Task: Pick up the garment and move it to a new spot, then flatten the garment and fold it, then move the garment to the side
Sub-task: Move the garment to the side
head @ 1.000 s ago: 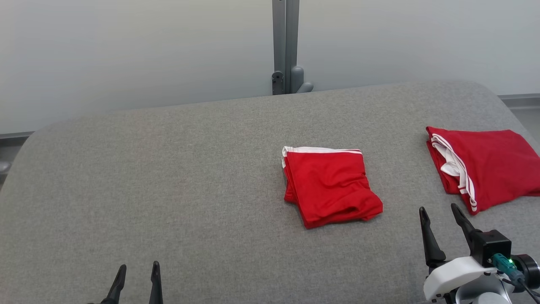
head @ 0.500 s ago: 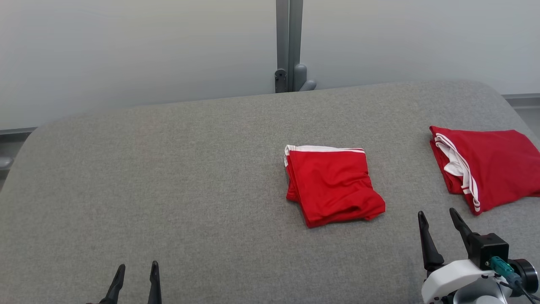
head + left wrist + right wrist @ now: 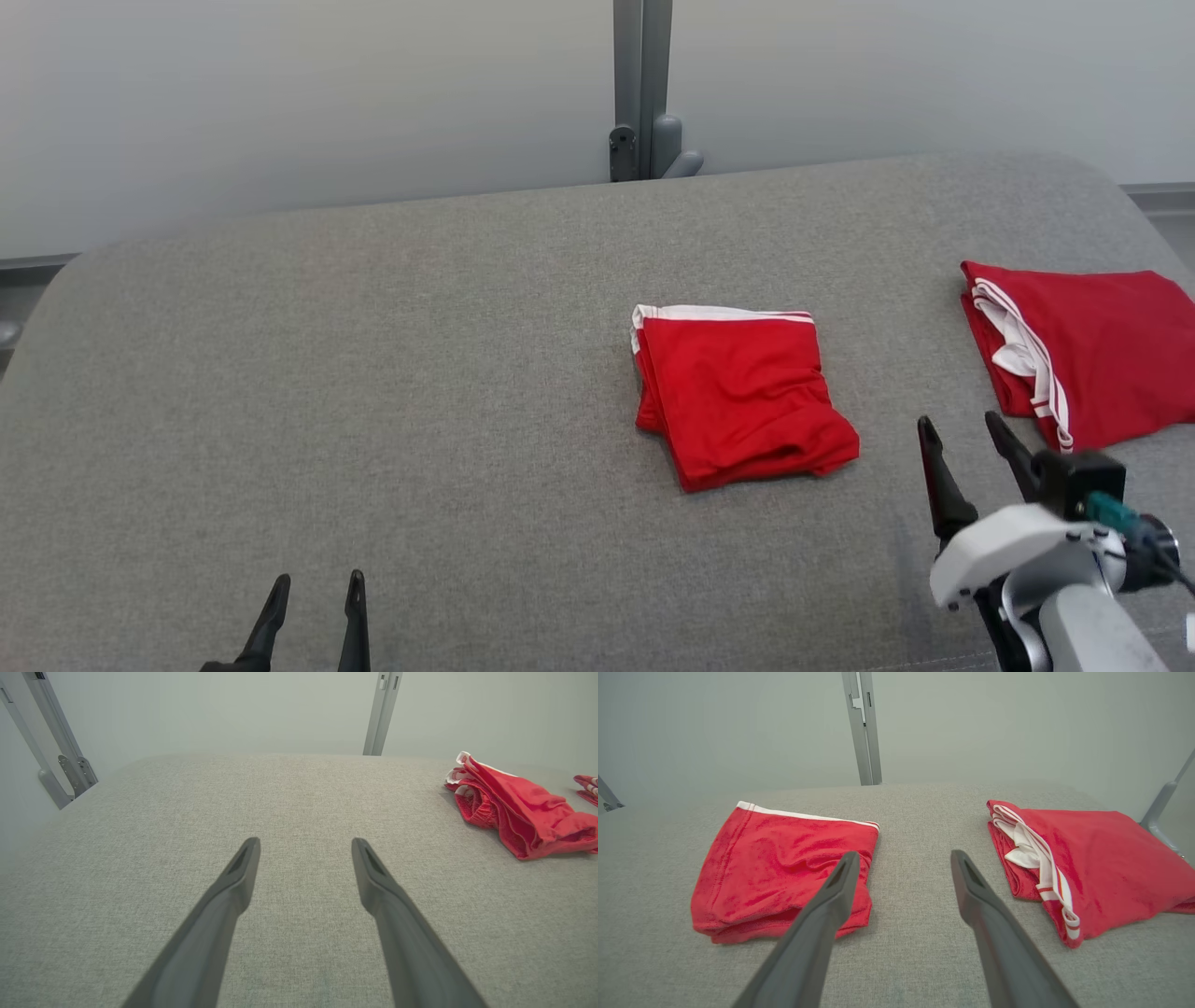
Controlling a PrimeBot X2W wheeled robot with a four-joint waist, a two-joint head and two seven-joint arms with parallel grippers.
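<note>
A folded red garment (image 3: 742,401) with a white band lies on the grey padded table (image 3: 420,392), right of centre. A second folded red garment (image 3: 1102,345) with white trim lies at the right edge. My right gripper (image 3: 958,420) is open and empty, just nearer than the gap between the two. In the right wrist view its fingertips (image 3: 904,855) point between the middle garment (image 3: 784,863) and the right one (image 3: 1101,858). My left gripper (image 3: 317,579) is open and empty at the near left. In the left wrist view, that gripper (image 3: 304,841) is over bare fabric with the garment (image 3: 518,807) far right.
A grey metal post (image 3: 639,89) stands against the pale wall behind the table's far edge. The table's corners are rounded, and the right garment lies close to the right edge. The left half of the table is bare grey fabric.
The head view has shifted slightly. My right gripper has moved slightly forward toward the gap between the two garments. The left gripper and both garments have stayed where they were.
</note>
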